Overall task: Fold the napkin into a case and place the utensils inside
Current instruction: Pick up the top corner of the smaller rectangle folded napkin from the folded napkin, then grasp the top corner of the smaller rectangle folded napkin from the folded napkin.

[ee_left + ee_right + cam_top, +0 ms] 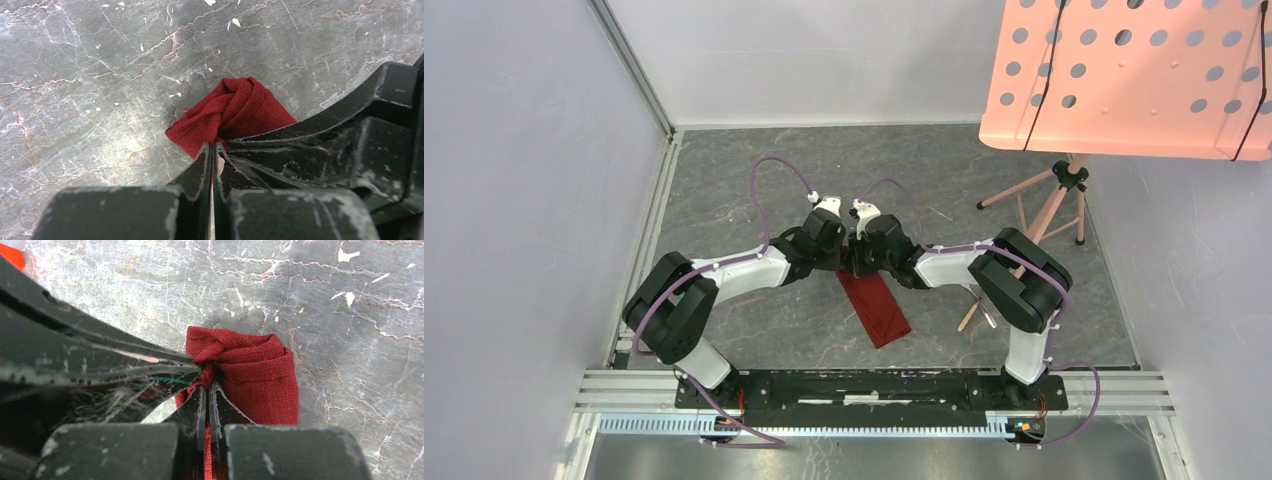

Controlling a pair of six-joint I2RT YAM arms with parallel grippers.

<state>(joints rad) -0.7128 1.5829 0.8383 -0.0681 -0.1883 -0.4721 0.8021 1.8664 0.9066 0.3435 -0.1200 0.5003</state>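
Note:
The dark red napkin [876, 306] lies as a narrow folded strip on the grey table, running from the grippers toward the near right. Both grippers meet at its far end. My left gripper [842, 262] is shut on the bunched far end of the napkin [235, 112]. My right gripper [860, 262] is shut on the same end of the napkin [255, 375], with cloth pinched between its fingers. In each wrist view the other gripper's fingers press in beside mine. A shiny utensil [977, 305] lies by the right arm's elbow, mostly hidden; I cannot tell fork from spoon.
A pink perforated stand top [1129, 75] on thin pink tripod legs [1049, 205] stands at the back right. White walls and a metal rail [639, 75] close the left and back. The arm bases sit on a black rail [864, 388] at the near edge.

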